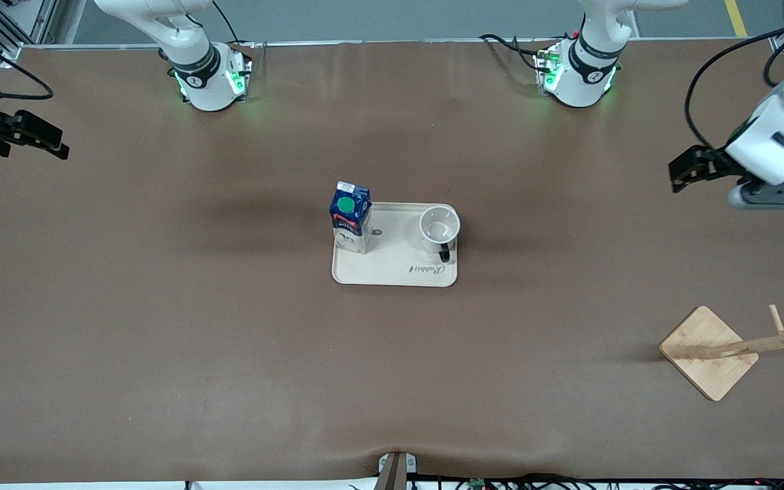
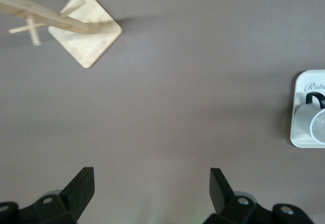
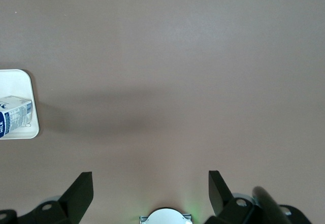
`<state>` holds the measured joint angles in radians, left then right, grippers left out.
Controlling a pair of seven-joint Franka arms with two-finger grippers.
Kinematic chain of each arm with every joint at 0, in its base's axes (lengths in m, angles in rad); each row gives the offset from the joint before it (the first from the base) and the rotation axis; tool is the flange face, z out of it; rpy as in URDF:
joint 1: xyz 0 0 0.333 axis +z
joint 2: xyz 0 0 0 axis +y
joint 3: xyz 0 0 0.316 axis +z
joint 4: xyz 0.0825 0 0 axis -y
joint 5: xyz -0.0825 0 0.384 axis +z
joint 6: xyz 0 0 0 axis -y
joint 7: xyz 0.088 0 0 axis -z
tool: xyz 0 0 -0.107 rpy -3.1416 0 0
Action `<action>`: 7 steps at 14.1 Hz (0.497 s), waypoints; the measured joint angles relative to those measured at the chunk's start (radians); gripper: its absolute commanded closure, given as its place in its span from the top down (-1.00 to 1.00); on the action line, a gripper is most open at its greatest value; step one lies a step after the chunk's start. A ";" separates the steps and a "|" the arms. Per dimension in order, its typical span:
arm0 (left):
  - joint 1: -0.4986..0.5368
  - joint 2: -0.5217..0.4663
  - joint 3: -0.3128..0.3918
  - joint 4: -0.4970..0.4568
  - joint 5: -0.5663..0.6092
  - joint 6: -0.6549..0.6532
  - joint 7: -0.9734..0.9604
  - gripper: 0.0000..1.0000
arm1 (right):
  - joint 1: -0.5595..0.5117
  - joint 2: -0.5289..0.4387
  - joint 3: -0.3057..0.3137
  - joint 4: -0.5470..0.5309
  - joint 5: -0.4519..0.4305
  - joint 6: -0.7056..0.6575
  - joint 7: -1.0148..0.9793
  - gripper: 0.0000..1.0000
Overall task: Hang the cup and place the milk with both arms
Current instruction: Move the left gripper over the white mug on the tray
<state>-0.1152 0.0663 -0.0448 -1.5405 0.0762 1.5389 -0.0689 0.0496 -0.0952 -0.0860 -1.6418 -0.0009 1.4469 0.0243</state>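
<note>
The cup [image 1: 439, 227] and the milk [image 1: 350, 215] stand upright on a cream tray [image 1: 395, 269] at table centre, milk at the tray's 9 o'clock edge, cup at 3 o'clock. The left gripper [image 2: 151, 191] and right gripper [image 3: 150, 193] hang over bare table at their own ends, fingers spread apart, holding nothing. A wooden rack [image 1: 712, 350] stands at the tray's 4 o'clock
</note>
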 measured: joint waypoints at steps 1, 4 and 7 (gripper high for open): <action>-0.013 0.023 -0.008 -0.001 -0.016 0.012 -0.010 1.00 | 0.000 0.000 0.000 0.000 0.000 0.000 0.000 1.00; -0.066 0.107 -0.046 -0.008 -0.037 0.064 -0.093 1.00 | 0.000 0.001 0.000 0.000 0.000 0.000 0.000 1.00; -0.171 0.173 -0.063 -0.061 -0.038 0.175 -0.227 1.00 | -0.001 0.001 -0.001 0.000 0.000 0.000 0.000 1.00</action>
<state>-0.2864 0.2397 -0.1078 -1.6013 0.0385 1.7140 -0.2956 0.0488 -0.0947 -0.0867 -1.6418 -0.0009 1.4465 0.0243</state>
